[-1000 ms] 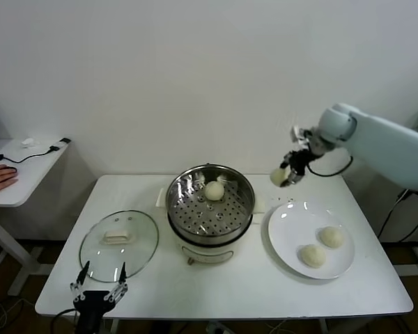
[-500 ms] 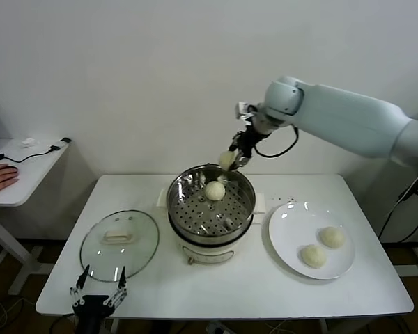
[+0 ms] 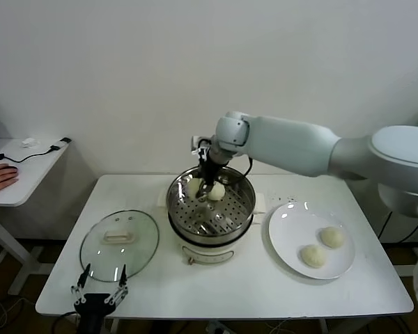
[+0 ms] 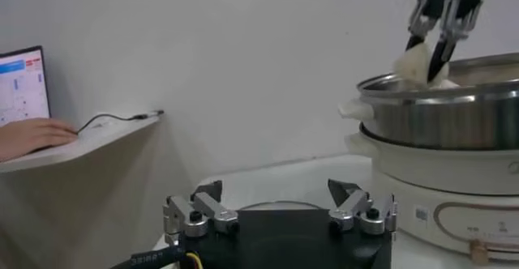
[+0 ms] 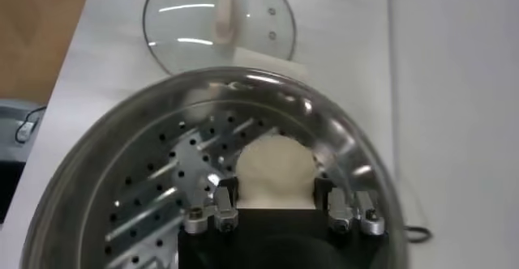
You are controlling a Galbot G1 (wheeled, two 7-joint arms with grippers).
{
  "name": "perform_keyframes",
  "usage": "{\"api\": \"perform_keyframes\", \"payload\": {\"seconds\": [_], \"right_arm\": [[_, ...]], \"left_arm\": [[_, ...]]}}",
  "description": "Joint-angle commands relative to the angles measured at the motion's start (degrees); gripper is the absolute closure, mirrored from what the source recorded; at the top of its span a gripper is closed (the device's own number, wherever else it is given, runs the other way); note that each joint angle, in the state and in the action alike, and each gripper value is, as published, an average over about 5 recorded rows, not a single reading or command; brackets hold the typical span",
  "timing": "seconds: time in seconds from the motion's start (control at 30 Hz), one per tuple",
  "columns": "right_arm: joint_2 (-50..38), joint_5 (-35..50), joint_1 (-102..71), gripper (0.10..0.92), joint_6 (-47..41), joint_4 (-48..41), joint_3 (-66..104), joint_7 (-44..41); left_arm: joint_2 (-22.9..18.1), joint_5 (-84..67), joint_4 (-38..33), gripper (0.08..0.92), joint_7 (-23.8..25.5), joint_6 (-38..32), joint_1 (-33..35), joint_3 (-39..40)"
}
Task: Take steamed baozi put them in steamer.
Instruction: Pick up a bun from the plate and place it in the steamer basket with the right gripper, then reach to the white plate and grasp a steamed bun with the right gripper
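Baozi (image 3: pixel 322 246) are creamy off-white on a plain white plate (image 3: pixel 290 243). Steamer (image 3: pixel 210 209) is shiny silver with a dotted perforated tray, base looks white-ish. Lid (image 3: pixel 118 243) is clear glass.

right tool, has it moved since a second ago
Yes. The right tool, shut on a baozi, has swung leftward from above the plate to over the steamer.

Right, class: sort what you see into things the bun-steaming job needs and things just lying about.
Job:
held baozi
right gripper
steamer
baozi already inside
two plated baozi

Lying about:
glass lid
left gripper
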Motion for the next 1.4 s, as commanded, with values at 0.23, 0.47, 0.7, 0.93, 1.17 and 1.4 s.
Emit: {"api": "perform_keyframes", "payload": {"seconds": [0.23, 0.47, 0.7, 0.93, 1.17, 1.4], "right_arm": [[2.9, -0.8, -4.8, 0.415, -1.0, -1.0, -0.6, 2.2], [2.7, -1.6, -4.5, 0.255, -1.5, -1.2, 0.2, 1.9], [-0.8, -1.8, -1.1, 0.203, -1.4, 1.6, 0.6, 0.6], [-10.7, -1.2, 8.2, 0.203, 1.8, 7.5, 0.6, -6.0], [-25.1, -3.6, 17.4, 0.203, 7.1, 16.8, -4.9, -12.8], [-40.2, -15.2, 13.5, 0.203, 8.1, 25.7, -5.6, -12.7]], "left_arm": [[0.2, 0.0, 0.6, 0.177, -0.1, -0.2, -0.2, -0.3], [0.3, 0.0, 0.6, 0.177, -0.1, -0.5, 0.0, -0.3], [0.4, 0.0, 0.6, 0.177, -0.2, -0.6, 0.1, -0.3], [0.3, 0.3, 0.5, 0.177, -0.2, -0.6, 0.0, -0.1], [0.0, 0.8, 1.0, 0.177, -0.2, -0.6, 0.0, 0.5], [0.0, 1.6, 1.1, 0.177, 0.4, -0.5, -0.3, 0.6]]}}
